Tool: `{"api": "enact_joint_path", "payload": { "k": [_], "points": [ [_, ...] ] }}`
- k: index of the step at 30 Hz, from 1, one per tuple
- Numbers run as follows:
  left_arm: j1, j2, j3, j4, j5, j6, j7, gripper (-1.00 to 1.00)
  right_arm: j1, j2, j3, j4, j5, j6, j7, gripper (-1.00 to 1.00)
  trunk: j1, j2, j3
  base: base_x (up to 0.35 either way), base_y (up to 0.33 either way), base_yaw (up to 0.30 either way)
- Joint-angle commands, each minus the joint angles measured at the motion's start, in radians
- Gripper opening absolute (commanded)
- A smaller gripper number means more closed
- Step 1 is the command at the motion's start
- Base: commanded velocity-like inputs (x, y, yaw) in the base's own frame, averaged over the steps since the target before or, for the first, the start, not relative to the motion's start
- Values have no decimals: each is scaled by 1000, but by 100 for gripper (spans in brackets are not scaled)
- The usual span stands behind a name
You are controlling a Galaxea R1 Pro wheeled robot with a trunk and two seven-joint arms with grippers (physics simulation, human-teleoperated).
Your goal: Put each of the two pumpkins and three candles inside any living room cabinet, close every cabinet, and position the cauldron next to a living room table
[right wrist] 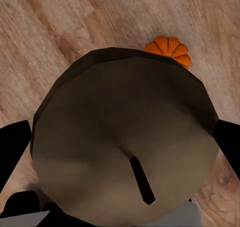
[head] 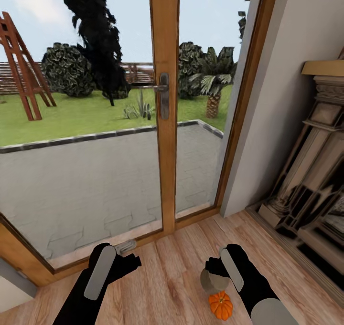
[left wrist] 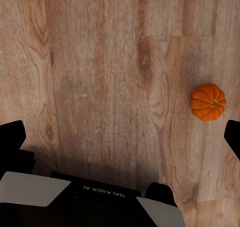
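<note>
Head view: right claw (head: 216,272) grips one grey-beige candle (head: 213,281) above the wooden floor (head: 167,277); one orange pumpkin (head: 220,305) lies on the floor just beside it. Left claw (head: 125,260) hangs wide, empty, near the glass door (head: 164,124).

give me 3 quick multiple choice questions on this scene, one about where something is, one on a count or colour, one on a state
1. Where does the pumpkin lie?
A. on the wood floor
B. on the paved terrace outside
C. on a shelf

2. How many pumpkins show in the head view?
A. three
B. two
C. one

3. What is the right gripper doing?
A. hanging open with nothing in it
B. holding a candle
C. gripping the door handle

Answers:
1. A, it sits on the planks just inside the glass door.
2. C, a single orange one by the right arm.
3. B, the grey-beige cylinder sits between its fingers, wick end facing the right wrist camera.
</note>
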Motion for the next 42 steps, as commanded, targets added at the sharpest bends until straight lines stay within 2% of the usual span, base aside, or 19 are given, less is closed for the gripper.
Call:
{"api": "enact_joint_path", "payload": {
  "k": [1, 6, 29, 42],
  "points": [
    [-1, 0, 0, -1, 10, 2, 10, 100, 0, 0, 2, -1, -11, 2, -10, -100, -4, 7, 2, 0, 0, 0],
    [-1, 0, 1, 0, 10, 2, 10, 100, 0, 0, 2, -1, -11, 2, -10, -100, -23, 42, 18, 0, 0, 0],
    [-1, 1, 0, -1, 9, 1, 10, 100, 0, 0, 3, -1, -11, 5, -10, -100, -23, 42, 18, -3, -2, 0],
    [-1, 1, -1, 0, 7, 0, 11, 100, 0, 0, 2, -1, -11, 4, -10, -100, -23, 42, 18, -198, -220, 0]
  ]
}}
